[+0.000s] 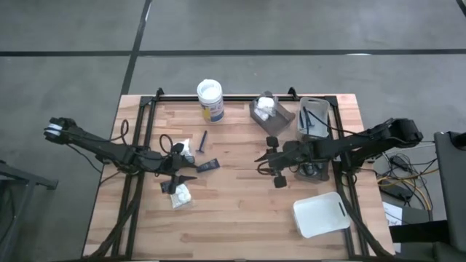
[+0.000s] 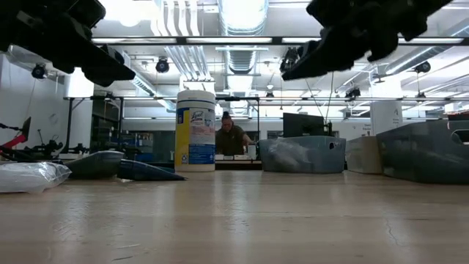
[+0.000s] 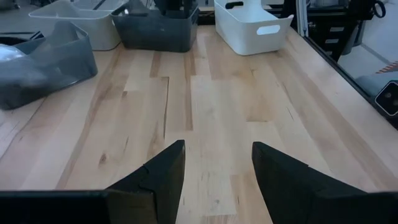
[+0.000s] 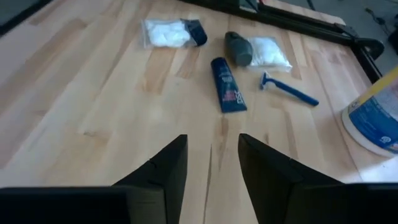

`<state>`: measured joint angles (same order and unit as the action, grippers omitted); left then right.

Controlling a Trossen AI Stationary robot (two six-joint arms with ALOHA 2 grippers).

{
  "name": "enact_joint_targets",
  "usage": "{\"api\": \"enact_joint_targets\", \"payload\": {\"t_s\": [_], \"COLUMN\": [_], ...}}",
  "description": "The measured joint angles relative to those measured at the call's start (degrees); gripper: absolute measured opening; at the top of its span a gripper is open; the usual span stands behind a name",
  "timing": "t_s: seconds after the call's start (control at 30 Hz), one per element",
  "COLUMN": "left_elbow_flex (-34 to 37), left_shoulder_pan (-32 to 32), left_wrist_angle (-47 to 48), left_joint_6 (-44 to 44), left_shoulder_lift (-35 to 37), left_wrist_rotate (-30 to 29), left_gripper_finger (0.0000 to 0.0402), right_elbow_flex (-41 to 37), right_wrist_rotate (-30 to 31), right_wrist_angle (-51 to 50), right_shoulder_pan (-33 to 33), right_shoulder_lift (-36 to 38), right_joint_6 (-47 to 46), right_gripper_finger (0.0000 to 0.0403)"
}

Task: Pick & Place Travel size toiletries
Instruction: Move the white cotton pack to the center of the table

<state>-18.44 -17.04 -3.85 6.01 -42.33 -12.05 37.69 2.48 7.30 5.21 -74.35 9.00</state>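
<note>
The travel size toiletries lie on the left half of the table: a white packet (image 1: 180, 195) near the front, a dark blue tube (image 1: 207, 166) (image 4: 228, 93), a dark grey bottle (image 4: 237, 48) beside a second white packet (image 4: 268, 53), and a blue razor (image 4: 289, 89). My left gripper (image 1: 191, 166) (image 3: 217, 168) hovers open over these items and points toward the table's right. My right gripper (image 1: 258, 162) (image 4: 212, 162) hovers open above bare wood at mid-table. It points toward the tube, and nothing is between its fingers.
A white-lidded jar (image 1: 210, 98) stands at the far edge. A grey tray (image 1: 271, 113) holding white packets and a second grey tray (image 1: 313, 116) sit at the far right. A white tray (image 1: 320, 215) sits at the near right. The dark blue tube lies between the two grippers.
</note>
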Motion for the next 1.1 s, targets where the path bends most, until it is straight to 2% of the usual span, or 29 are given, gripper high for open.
{"api": "enact_joint_targets", "payload": {"t_s": [0.37, 0.5, 0.6, 0.73, 0.8, 0.9, 1.1], "left_elbow_flex": [0.02, 0.04, 0.04, 0.04, -0.63, -4.13, -12.46], "left_shoulder_pan": [0.0, 0.04, 0.09, 0.67, 1.49, 3.83, 10.61], "left_wrist_angle": [-0.72, -4.11, -5.13, -3.3, 0.62, 11.58, 41.81], "left_joint_6": [-0.62, -1.86, -1.88, -1.58, -1.21, 5.21, 21.07], "left_shoulder_lift": [-0.18, -0.25, -0.31, -0.44, -0.3, -0.26, -2.92], "left_wrist_rotate": [-0.05, -3.19, -9.1, -17.25, -20.44, -24.19, -20.6], "left_gripper_finger": [0.0193, 0.0193, 0.0193, 0.0193, 0.0193, 0.0193, 0.0193], "right_elbow_flex": [-2.67, -3.45, -4.41, -6.22, -6.87, -7.59, -8.47], "right_wrist_rotate": [0.04, -0.6, -5.24, -17.16, -22.03, -25.71, -26.99], "right_wrist_angle": [1.99, 2.0, 2.17, 5.77, 7.16, 8.39, 8.51], "right_shoulder_pan": [-1.0, -2.37, -5.99, -12.18, -14.97, -17.77, -18.77], "right_shoulder_lift": [-0.82, 0.08, 1.14, 1.58, 1.54, 1.54, 1.54], "right_joint_6": [4.14, 7.99, 9.0, 7.67, 6.98, 5.8, 6.0], "right_gripper_finger": [0.0094, 0.0075, 0.0059, 0.004, 0.0032, 0.0021, 0.0009]}}
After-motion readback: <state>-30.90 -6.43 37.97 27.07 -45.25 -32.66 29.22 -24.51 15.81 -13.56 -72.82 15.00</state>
